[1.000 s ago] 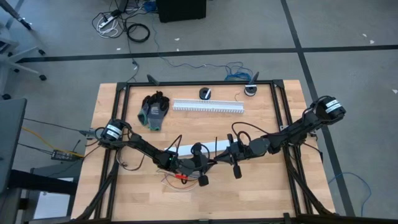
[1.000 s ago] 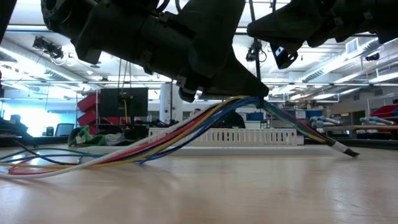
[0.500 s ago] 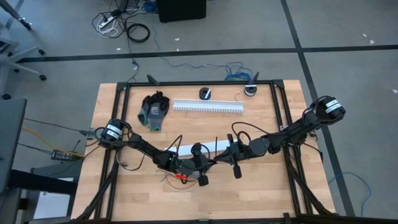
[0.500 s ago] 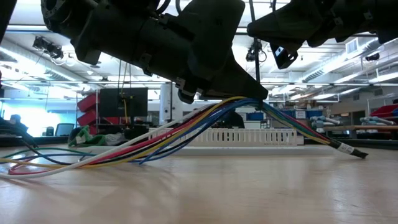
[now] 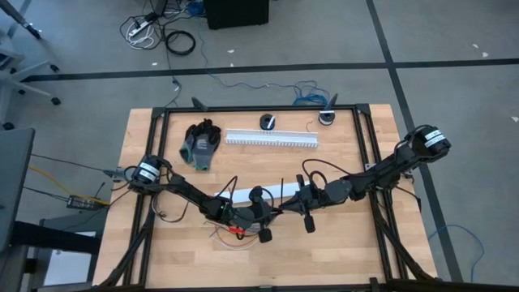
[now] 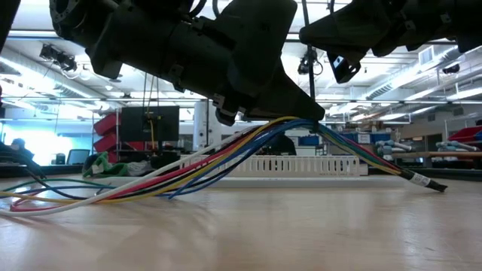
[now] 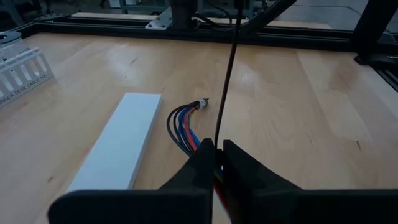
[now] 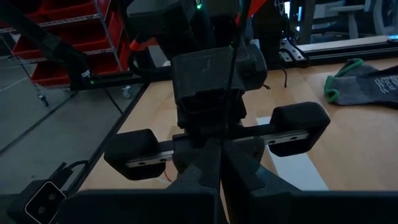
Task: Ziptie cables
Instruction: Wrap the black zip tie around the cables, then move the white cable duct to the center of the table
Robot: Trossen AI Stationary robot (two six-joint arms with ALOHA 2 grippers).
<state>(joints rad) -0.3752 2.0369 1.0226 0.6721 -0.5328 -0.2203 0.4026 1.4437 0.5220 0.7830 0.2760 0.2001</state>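
The cables [image 6: 188, 169], a bundle of coloured wires, arch up from the table to my left gripper [image 5: 277, 211], which is shut on them at mid-table. Both ends lie on the wood, one of them dark-tipped [image 6: 426, 181]. In the left wrist view that end [image 7: 200, 106] curls ahead of the fingers. My right gripper [image 5: 289, 206] faces the left one tip to tip and is shut. A thin black ziptie [image 7: 229, 68] stands up between the two sets of fingertips. My left gripper pinches the cables' middle stretch [image 7: 217, 177] between its two fingers, coming nearly level from the table's left. The held stretch is lifted clear, and the wires droop to the table on both sides [image 6: 354, 150]. My right gripper is shut on the ziptie partway up [image 8: 222, 134], coming nearly level from the table's right. The ziptie rises past its fingertips. The fingers hide the place of contact.
A flat white strip [image 7: 118, 140] lies beside the cables. The white slotted duct [image 5: 272, 139] and a pair of grey gloves [image 5: 200, 144] lie farther back. Two small round dark things [image 5: 267, 122] sit at the far edge. A black frame [image 5: 365, 162] borders the table.
The cables' dark-tipped end has slid a little along the table, away from my left gripper. Both arms have kept still.
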